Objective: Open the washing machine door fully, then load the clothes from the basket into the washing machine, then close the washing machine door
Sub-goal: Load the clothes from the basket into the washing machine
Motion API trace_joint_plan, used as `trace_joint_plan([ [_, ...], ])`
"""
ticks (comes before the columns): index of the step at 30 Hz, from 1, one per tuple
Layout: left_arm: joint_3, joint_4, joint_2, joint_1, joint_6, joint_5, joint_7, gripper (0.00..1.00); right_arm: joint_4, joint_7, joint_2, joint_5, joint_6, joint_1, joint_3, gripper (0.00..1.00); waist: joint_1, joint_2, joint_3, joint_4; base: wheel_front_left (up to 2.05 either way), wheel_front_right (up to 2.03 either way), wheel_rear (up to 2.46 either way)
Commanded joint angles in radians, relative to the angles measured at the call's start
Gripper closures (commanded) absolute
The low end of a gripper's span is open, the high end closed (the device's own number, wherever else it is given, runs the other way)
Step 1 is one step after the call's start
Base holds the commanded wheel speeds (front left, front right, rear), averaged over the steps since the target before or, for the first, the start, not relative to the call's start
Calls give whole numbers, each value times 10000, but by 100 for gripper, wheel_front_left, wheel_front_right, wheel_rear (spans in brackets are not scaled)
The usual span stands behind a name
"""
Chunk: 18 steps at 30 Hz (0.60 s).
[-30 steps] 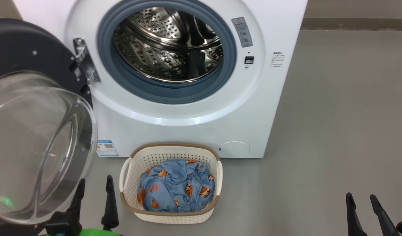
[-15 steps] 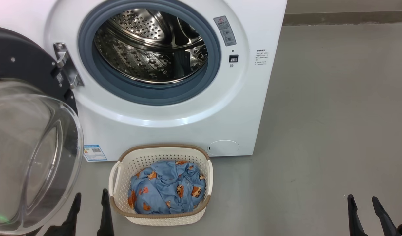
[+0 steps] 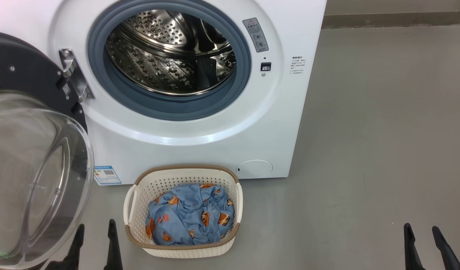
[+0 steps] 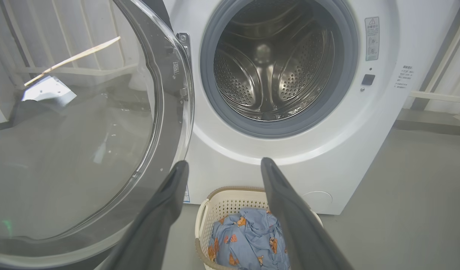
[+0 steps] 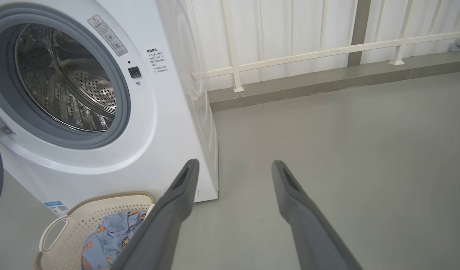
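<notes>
The washing machine [image 3: 200, 150] stands ahead with its steel drum [image 3: 170, 52] bare. Its door [image 3: 31, 172] is swung out to the left, glass porthole bulging toward me. On the floor in front sits the cream basket [image 3: 185, 249] holding the light-blue bear-print clothes [image 3: 188, 217]. My left gripper [image 3: 96, 226] is open at the lower left, between door and basket, holding nothing. My right gripper [image 3: 421, 228] is open at the lower right over bare floor. In the left wrist view the gripper [image 4: 222, 165] points at the machine [image 4: 346, 157] above the basket [image 4: 224, 202].
Grey floor [image 3: 383, 131] stretches to the right of the machine. A white railing [image 5: 308, 48] on a low kerb runs behind it. The open door's glass [image 4: 72, 142] fills the room left of my left arm.
The head camera has swung right, so the machine and basket sit further left in the picture. My left gripper has dropped lower and its green wrist part has left the view. Both grippers stay open.
</notes>
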Motion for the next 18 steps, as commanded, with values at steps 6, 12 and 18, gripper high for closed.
trace_joint_plan([
  [6,295,-154,32,-161,68,-29,-64,0,-277,-120,-116,-124,27,-7,134,0,0,0,11,-38,0,0,0],
  [12,303,6,31,-154,16,-29,-64,0,-359,-120,-78,-202,27,-6,38,0,0,0,21,-61,0,0,0],
  [18,288,238,31,-162,-74,-119,-64,0,-468,-120,-64,-329,27,-15,-22,0,0,0,14,-40,0,0,0],
])
